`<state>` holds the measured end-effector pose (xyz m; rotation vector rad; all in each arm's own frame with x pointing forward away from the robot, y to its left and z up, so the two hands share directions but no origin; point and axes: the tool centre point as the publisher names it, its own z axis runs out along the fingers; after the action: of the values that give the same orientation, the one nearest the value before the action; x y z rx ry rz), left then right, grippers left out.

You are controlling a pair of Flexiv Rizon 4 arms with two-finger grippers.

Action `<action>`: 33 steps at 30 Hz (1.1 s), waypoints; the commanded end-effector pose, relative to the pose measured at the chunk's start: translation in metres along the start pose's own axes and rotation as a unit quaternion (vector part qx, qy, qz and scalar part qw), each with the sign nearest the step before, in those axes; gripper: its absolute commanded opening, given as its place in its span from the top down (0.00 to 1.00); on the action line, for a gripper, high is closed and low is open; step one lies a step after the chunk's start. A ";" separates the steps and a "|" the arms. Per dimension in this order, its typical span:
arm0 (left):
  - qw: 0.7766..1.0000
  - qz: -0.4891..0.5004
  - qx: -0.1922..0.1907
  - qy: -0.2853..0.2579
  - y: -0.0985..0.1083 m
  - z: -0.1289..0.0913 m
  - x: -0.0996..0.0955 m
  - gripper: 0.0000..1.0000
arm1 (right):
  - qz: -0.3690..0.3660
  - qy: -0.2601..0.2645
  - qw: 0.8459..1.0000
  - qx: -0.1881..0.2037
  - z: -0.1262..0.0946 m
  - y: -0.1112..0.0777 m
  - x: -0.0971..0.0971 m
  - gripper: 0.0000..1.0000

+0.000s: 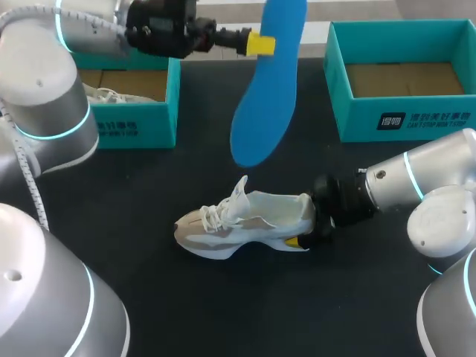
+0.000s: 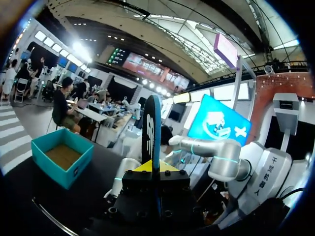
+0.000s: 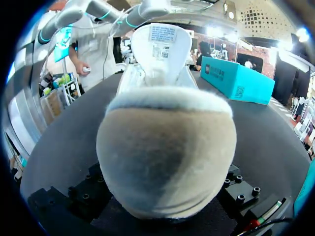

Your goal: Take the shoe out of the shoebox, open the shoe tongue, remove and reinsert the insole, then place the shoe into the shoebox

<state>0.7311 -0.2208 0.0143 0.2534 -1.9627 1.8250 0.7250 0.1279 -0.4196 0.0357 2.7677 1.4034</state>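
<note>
The black table [image 1: 223,312] carries everything. Two grey arms come over it: the left arm [image 1: 44,97] fills the near left corner and blocks much of that side, and the right arm [image 1: 424,178] comes in low from the right.

There are two teal shoeboxes, both at the far edge. The right shoebox [image 1: 416,119] stands open with a bare cardboard floor. The left shoebox [image 1: 141,123] is half hidden behind the left arm, and something white lies inside that I cannot make out.

There is one blue insole [image 1: 268,104], hanging in the air above the middle of the table with its upper end cut off from sight. The left gripper [image 1: 262,44] is clamped on it near the top, and in the left wrist view the insole stands edge-on between the yellow tips.

There is one shoe [image 1: 245,219], white and beige, standing on the table below the insole, toe to the left, tongue [image 3: 160,46] raised. The right gripper [image 1: 309,230] sits at its heel. The heel covers it in the right wrist view, so I cannot tell whether it is clenched.
</note>
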 end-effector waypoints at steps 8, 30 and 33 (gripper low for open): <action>0.984 -0.133 0.109 0.047 -0.025 0.014 0.045 1.00 | 0.000 -0.001 1.000 0.002 0.001 0.001 0.000 1.00; 0.967 -0.214 0.098 0.099 -0.002 0.034 0.098 1.00 | 0.000 -0.001 1.000 0.002 0.001 0.001 0.000 1.00; 0.965 -0.218 0.094 0.108 0.002 0.034 0.102 1.00 | 0.000 -0.001 1.000 0.002 0.001 0.001 0.000 1.00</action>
<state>0.6334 -0.2408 0.0609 0.4807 -1.4563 1.6613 0.7250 0.1280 -0.4196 0.0356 2.7677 1.4034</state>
